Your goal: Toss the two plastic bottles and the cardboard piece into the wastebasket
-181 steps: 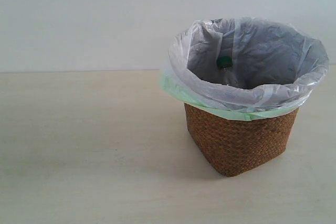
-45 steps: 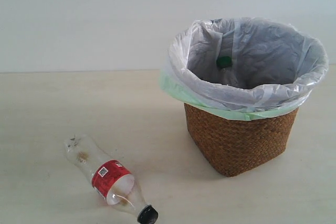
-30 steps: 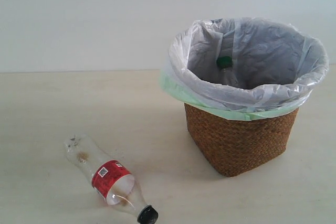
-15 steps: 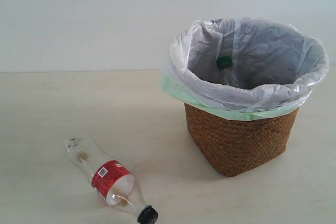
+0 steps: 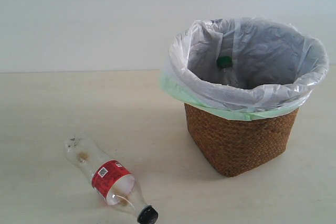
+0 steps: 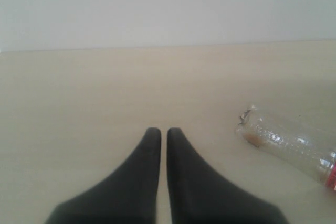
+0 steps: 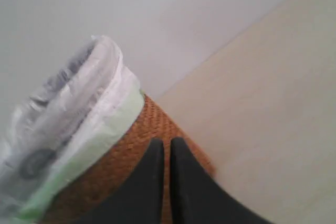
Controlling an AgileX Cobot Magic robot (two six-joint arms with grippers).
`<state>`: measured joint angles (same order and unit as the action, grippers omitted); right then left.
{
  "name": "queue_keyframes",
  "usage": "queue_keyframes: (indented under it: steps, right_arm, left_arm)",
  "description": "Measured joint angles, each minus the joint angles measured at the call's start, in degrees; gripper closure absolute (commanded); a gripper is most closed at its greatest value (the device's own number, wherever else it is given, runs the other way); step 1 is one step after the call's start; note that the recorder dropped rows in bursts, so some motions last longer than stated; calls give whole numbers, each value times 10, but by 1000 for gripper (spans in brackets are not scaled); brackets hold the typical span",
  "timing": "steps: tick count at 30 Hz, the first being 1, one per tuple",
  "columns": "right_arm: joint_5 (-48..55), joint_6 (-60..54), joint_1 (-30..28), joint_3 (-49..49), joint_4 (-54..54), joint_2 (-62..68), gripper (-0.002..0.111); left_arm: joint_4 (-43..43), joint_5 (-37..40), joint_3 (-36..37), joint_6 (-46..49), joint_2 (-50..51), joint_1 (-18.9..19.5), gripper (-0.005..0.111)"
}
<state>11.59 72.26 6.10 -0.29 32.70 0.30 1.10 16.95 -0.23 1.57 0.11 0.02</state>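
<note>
Near the front of the pale table (image 5: 47,103), a slim clear black-capped, red-labelled plastic bottle (image 5: 107,178) is laid sideways, apart from the brown wicker, bag-lined wastebasket (image 5: 239,145), wherein a green-capped clear bottle (image 5: 224,63) is seen. The left gripper (image 6: 163,132) and right gripper (image 7: 163,142) are both clenched empty.

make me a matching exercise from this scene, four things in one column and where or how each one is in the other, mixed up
Column one
1. bottle with black cap
2. bottle with green cap
3. wastebasket
4. left tool

Column two
A. shut, holding nothing
B. lying on its side on the table
C. inside the wastebasket
D. standing upright on the table

Pairs: 1-B, 2-C, 3-D, 4-A
</note>
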Motion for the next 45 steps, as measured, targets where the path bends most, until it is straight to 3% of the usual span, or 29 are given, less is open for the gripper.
queue_keyframes:
  steps: [5, 11, 16, 22, 23, 27, 45]
  right_arm:
    - [-20, 187, 0, 0, -75, 0, 108]
    - [-51, 243, 0, 3, -87, 0, 108]
    - [-58, 76, 0, 3, -91, 0, 108]
    - [-30, -489, 0, 3, -345, 0, 108]
    - [-20, -529, 0, 3, -345, 0, 108]
    - [-5, -562, 0, 3, -301, 0, 108]
    - [1, -598, 0, 3, -287, 0, 108]
  left_arm:
    - [0, 0, 0, 0, 0, 0, 103]
    - [0, 0, 0, 0, 0, 0, 103]
    - [0, 0, 0, 0, 0, 0, 103]
    - [0, 0, 0, 0, 0, 0, 103]
    - [0, 0, 0, 0, 0, 0, 103]
    - [0, 0, 0, 0, 0, 0, 103]
    - [0, 0, 0, 0, 0, 0, 103]
